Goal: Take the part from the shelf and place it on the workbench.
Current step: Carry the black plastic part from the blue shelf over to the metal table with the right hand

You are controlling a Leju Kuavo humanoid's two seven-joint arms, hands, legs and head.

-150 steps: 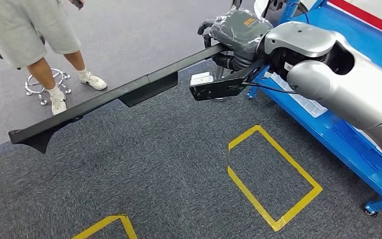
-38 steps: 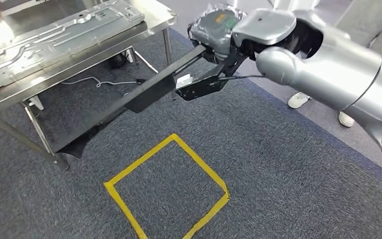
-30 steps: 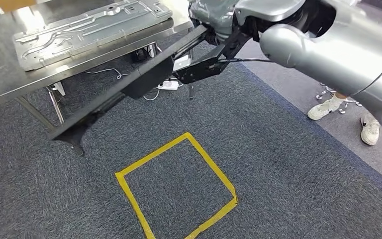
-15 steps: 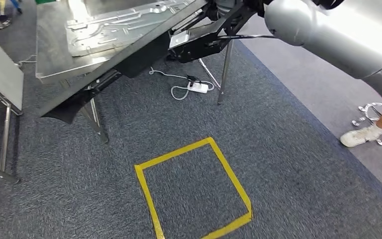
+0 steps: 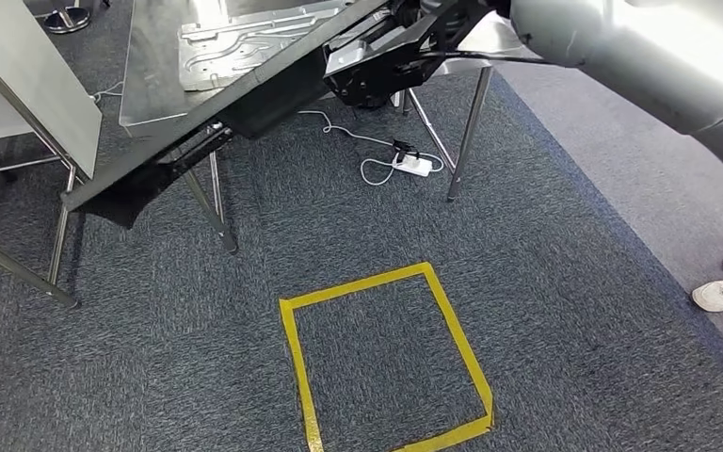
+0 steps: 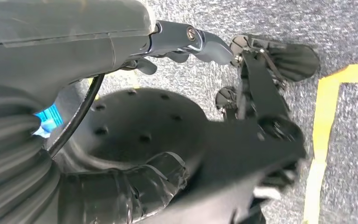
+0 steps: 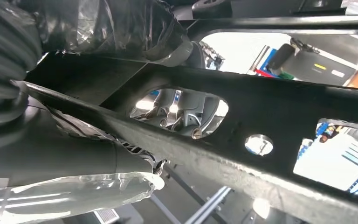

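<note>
You're carrying the part (image 5: 245,104) with your right hand (image 7: 74,154), fingers gripping it, its far end hanging beside the table (image 5: 151,75); left fingers (image 6: 205,44) hanging loose. Keep it level and clear the table edge before lowering

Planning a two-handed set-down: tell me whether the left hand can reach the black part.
Probably not: the left hand hangs over the carpet, while the right hand grips the part up by the workbench.
</note>
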